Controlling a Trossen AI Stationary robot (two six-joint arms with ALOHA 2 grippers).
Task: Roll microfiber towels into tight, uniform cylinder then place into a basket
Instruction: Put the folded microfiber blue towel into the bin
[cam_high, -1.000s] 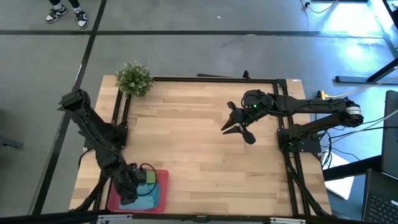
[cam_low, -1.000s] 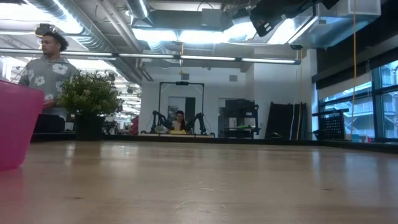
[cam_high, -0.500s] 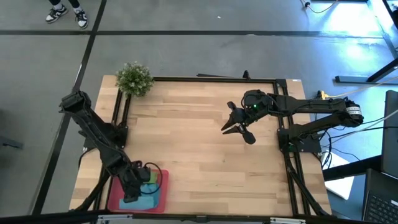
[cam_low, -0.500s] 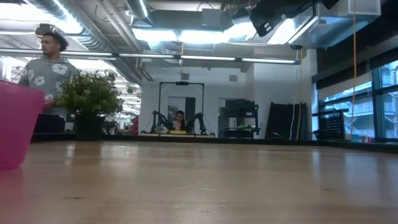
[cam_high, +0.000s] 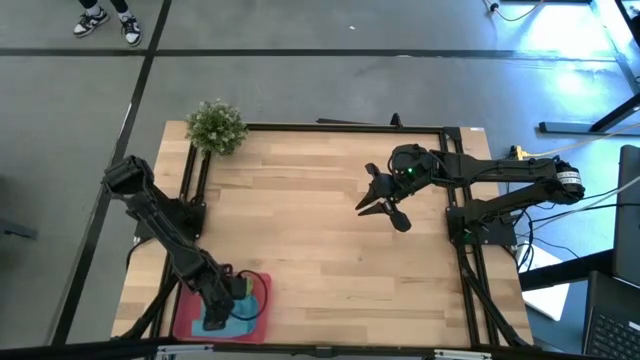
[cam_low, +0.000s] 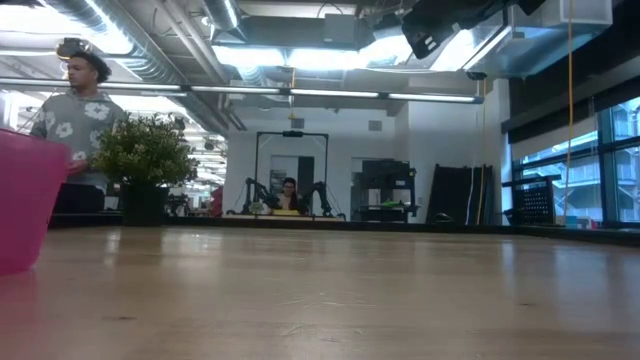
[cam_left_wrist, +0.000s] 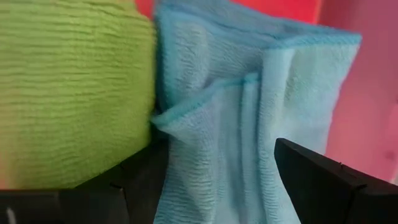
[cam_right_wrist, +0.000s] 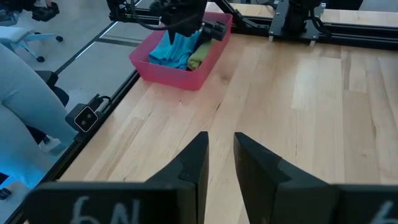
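The basket (cam_high: 185, 322), a pinkish-red tray, stands at the table's near left corner and shows again in the low view (cam_low: 20, 200) and the right wrist view (cam_right_wrist: 180, 71). In it lie the lime green towel (cam_high: 247, 288) (cam_left_wrist: 68, 93) and, beside it, the light blue towel (cam_high: 228, 322) (cam_left_wrist: 224, 93). My left gripper (cam_high: 215, 308) (cam_left_wrist: 217, 149) reaches down into the basket, open around the blue towel. My right gripper (cam_high: 380, 208) (cam_right_wrist: 221, 140) hangs over the table's far right part. Its fingers stand a narrow gap apart with nothing between them. My left gripper has the blue towel's bunched, several-layered body (cam_left_wrist: 186, 168) between its two fingers (cam_left_wrist: 311, 180). It comes from above, slanting steeply down. The towel fills the gap and lies against the green towel inside the basket. Whether it rests on the basket's floor I cannot tell.
A small bushy plant (cam_high: 215, 125) (cam_low: 145, 160) stands at the far left corner. Bare wood (cam_high: 320, 250) stretches between the basket and my right gripper. A person (cam_low: 80, 110) stands beyond the table, and someone's leg (cam_right_wrist: 25, 93) shows off its edge.
My left gripper has sunk lower into the basket to the blue towel, drifting slightly toward the table's right edge and rolling at the wrist. Its finger gap stays the same.
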